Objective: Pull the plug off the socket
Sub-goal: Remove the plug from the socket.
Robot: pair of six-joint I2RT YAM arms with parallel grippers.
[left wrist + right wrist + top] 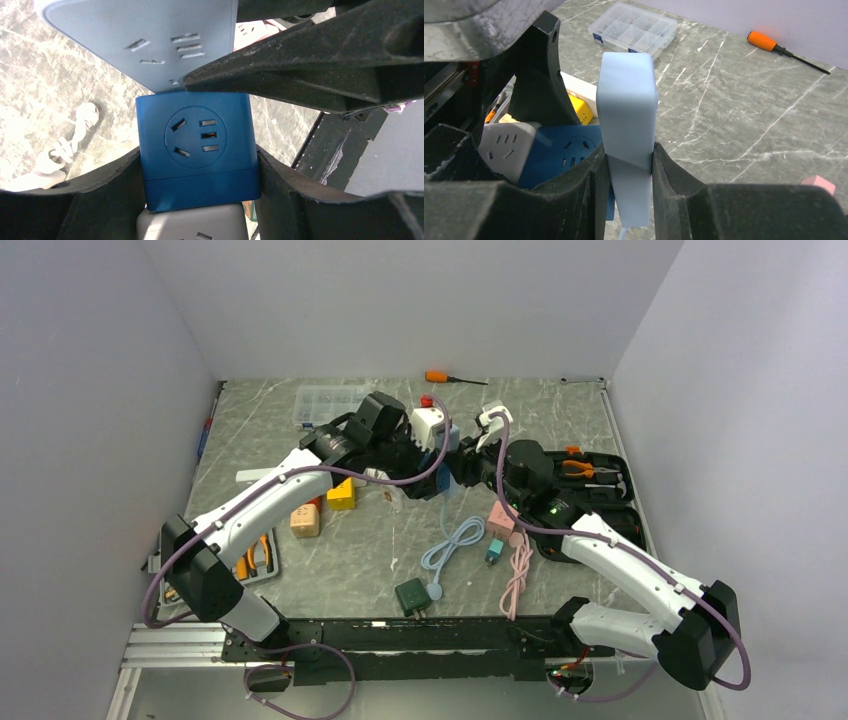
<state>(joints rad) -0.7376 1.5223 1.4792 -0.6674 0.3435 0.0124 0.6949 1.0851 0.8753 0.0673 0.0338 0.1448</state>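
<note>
I see the left end effector (198, 172) clamped on the dark blue cube socket (197, 140). The right end effector (629, 175) grips the pale blue rectangular plug (626, 95). Their junction is hidden.

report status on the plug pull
Left gripper shut on blue socket cube. Right gripper shut on light blue plug. Plug flush against cube, not yet off. White adapter sits against cube too.

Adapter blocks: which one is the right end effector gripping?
The tall pale blue block, between its fingers; the dark blue cube and white cube sit outside.
</note>
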